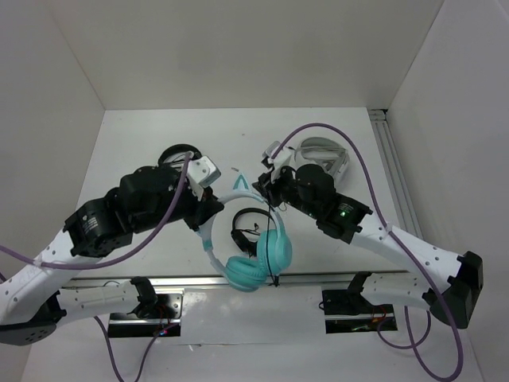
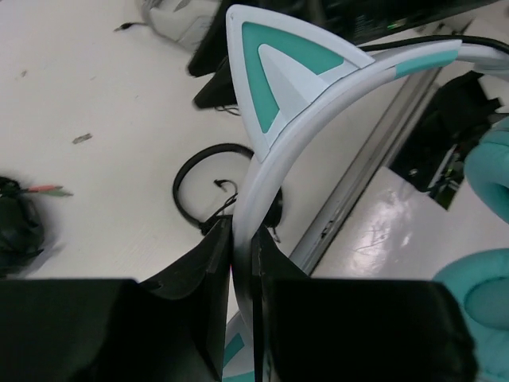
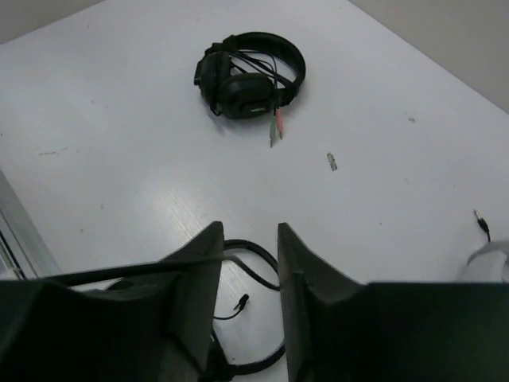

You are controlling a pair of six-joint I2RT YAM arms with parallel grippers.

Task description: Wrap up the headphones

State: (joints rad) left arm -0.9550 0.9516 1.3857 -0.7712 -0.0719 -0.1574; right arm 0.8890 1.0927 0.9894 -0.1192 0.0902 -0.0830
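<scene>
The teal headphones [image 1: 274, 248] hang lifted above the table's front edge, earcups down and pale cat-eared headband [image 2: 274, 151] up. My left gripper [image 1: 208, 213] is shut on the left side of the headband; in the left wrist view its fingers [image 2: 242, 235] pinch the pale band. My right gripper [image 1: 269, 193] is open beside the band's right end. In the right wrist view [image 3: 248, 231] its jaws stand apart, and the thin black cable [image 3: 119, 272] lies across the left finger. The cable [image 1: 273, 227] drops past the earcups.
Smaller black headphones [image 1: 245, 231] lie on the table under the lifted pair and show under my right fingers [image 3: 262, 267]. Other black headphones [image 3: 250, 76] lie behind my left arm. White-grey headphones [image 1: 322, 155] lie at the back right. A metal rail [image 1: 159, 280] lines the front edge.
</scene>
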